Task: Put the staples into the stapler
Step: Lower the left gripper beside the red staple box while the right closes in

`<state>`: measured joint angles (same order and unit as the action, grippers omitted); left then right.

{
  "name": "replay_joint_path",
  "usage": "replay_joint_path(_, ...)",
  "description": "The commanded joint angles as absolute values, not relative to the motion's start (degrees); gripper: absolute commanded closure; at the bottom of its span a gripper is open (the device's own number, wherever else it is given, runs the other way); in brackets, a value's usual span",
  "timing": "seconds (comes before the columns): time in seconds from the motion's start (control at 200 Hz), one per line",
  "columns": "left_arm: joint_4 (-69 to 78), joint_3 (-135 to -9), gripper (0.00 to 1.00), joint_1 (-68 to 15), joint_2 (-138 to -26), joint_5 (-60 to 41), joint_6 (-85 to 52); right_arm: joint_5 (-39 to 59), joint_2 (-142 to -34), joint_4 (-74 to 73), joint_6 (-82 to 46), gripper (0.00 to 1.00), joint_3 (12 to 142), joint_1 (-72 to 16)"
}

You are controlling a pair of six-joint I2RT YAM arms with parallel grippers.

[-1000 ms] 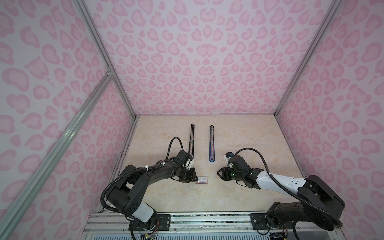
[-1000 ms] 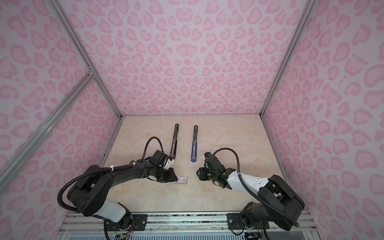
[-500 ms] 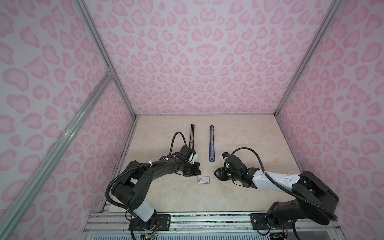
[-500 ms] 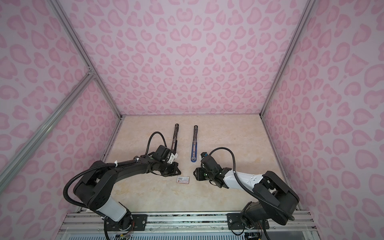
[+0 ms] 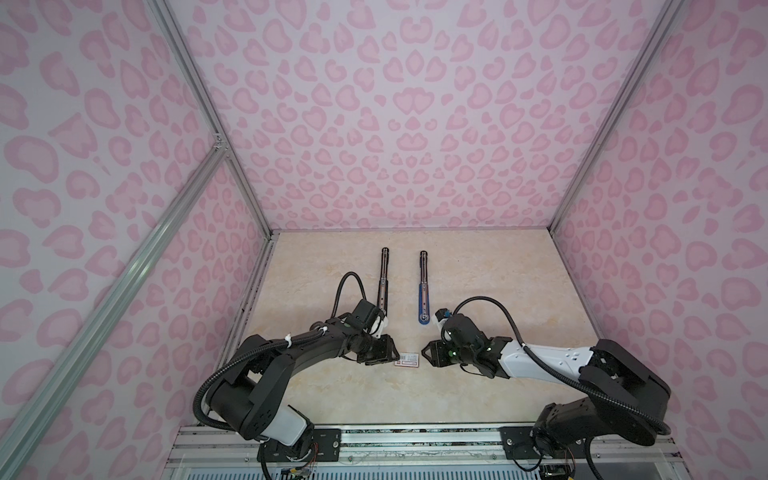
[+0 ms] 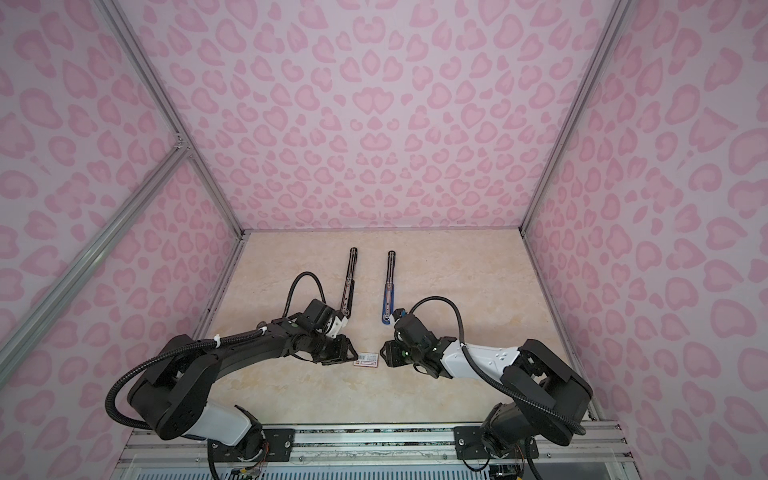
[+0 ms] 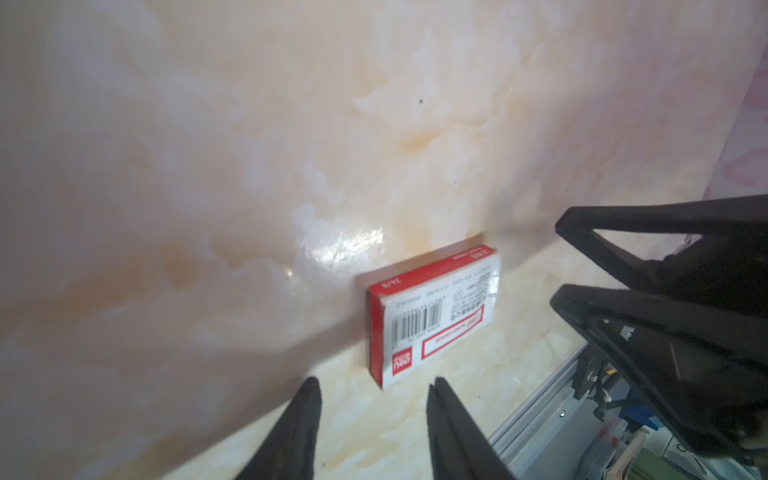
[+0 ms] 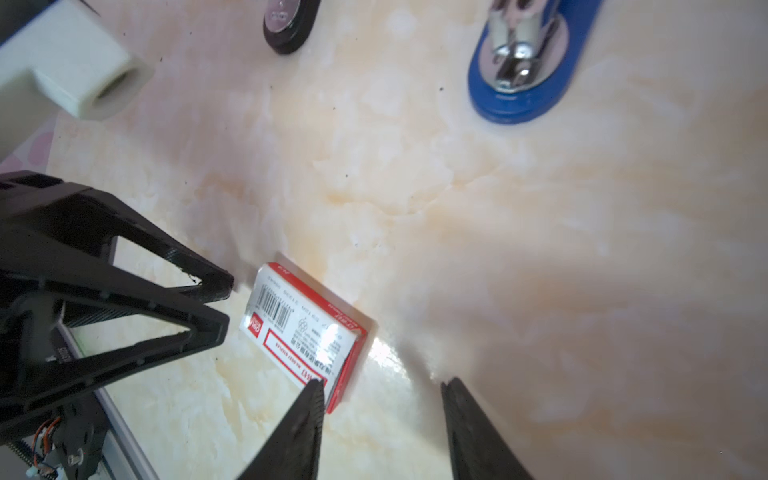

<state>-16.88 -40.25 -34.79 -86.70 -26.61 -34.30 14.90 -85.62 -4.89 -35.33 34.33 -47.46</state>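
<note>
Between the two arms, a small white box with red label (image 5: pixel 407 360) lies flat on the table (image 5: pixel 490 282), and the left gripper (image 7: pixel 374 399) and right gripper (image 8: pixel 382 399) face it from either side, each with fingers apart and holding nothing, one right fingertip (image 8: pixel 309 407) just at its corner. The staples themselves I cannot see; I suppose they are inside this closed box, which would explain why both grippers are at it. Farther back the black stapler (image 5: pixel 383 278) and the blue stapler (image 5: pixel 423 286) lie opened out long, side by side but apart, probably so the channel is free for loading.
</note>
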Motion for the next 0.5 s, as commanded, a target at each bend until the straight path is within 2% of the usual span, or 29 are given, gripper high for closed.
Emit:
replay_joint_path(0.0, -15.6, -40.6, 0.58, -35.3, -87.7, -27.1, -33.8, 17.1, -88.3, -6.8, -35.0, 0.57, 35.4, -48.7)
replay_joint_path(0.09, -14.8, -41.0, 0.63, -35.5, -89.2, -27.6, -33.7, 17.3, -90.4, -7.7, -35.4, 0.61, 35.9, -49.3)
replay_joint_path(0.11, -14.7, -41.2, 0.68, -35.5, -89.5, -27.7, -33.6, 17.3, -90.6, -7.9, -35.6, 0.61, 35.9, -49.3)
replay_joint_path(0.27, -14.0, -42.5, 0.79, -35.5, -91.4, -28.1, -33.0, 15.4, -90.8, -7.8, -35.4, 0.65, 36.3, -49.0)
replay_joint_path(0.495, -13.0, -45.9, 0.88, -35.5, -94.8, -28.7, -32.5, 15.1, -89.8, -8.8, -35.7, 0.7, 36.1, -46.1)
